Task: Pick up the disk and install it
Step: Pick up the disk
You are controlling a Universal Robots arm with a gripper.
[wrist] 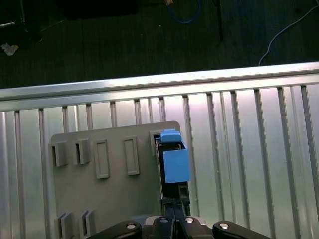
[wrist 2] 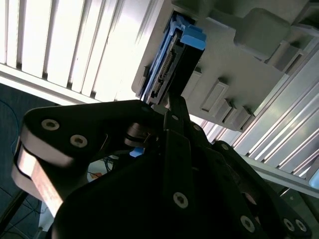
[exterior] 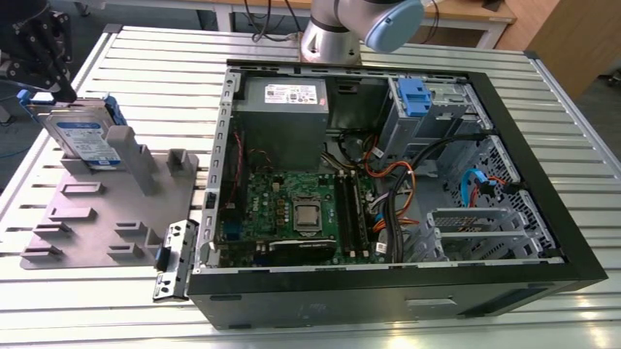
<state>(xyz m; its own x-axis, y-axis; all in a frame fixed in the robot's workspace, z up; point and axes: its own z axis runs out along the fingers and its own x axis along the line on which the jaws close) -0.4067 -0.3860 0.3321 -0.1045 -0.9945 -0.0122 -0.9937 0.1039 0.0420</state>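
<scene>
The disk [exterior: 86,138], silver with a white-and-blue label and blue side rails, stands on edge in a slot of the grey holder plate [exterior: 87,218] at the exterior view's left. My black gripper [exterior: 64,94] hangs over its upper far corner. In both wrist views I see the disk [wrist 2: 174,69] [wrist: 174,159] edge-on, blue rail toward the camera. The gripper [wrist 2: 172,107] [wrist: 174,211] has its fingers pressed together right at the disk's end. I cannot tell whether they touch it. Nothing sits between them.
An open computer case [exterior: 543,218] lies on the slatted metal table [exterior: 388,334] to the exterior view's right of the holder. It holds a grey power-supply box [exterior: 283,102], a motherboard [exterior: 291,211] and a blue latch with a metal cage [exterior: 411,98]. The arm's base [exterior: 335,36] stands behind the case.
</scene>
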